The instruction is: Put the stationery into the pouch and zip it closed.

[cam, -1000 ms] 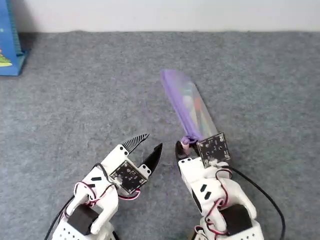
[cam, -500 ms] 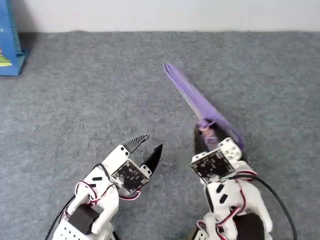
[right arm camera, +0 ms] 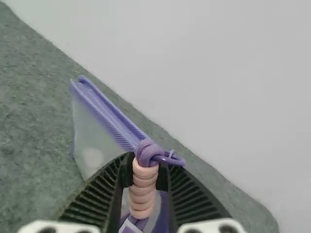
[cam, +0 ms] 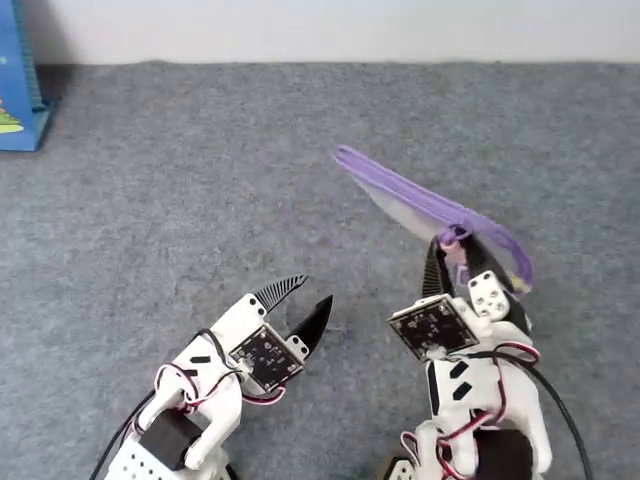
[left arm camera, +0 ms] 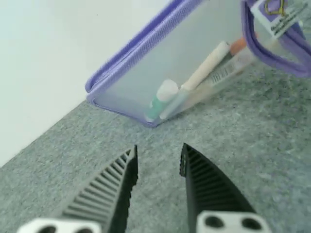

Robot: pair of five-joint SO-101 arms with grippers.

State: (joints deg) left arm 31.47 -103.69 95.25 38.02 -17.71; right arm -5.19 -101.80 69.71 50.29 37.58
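The right claw (cam: pixel 455 243) was pinched on the zip-pull end of the pouch (cam: pixel 400 197), which hung in the air above the tabletop (cam: pixel 200 180), long axis running from that claw toward the far left. Stationery (left arm camera: pixel 194 87) lay inside. The left claw (cam: pixel 313 292), spread and empty, faced its broad side.

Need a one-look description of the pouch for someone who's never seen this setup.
Above the grey mat, look at the right gripper, which is shut on one end of the pouch. It is the one clear, purple-edged thing, with pens inside.
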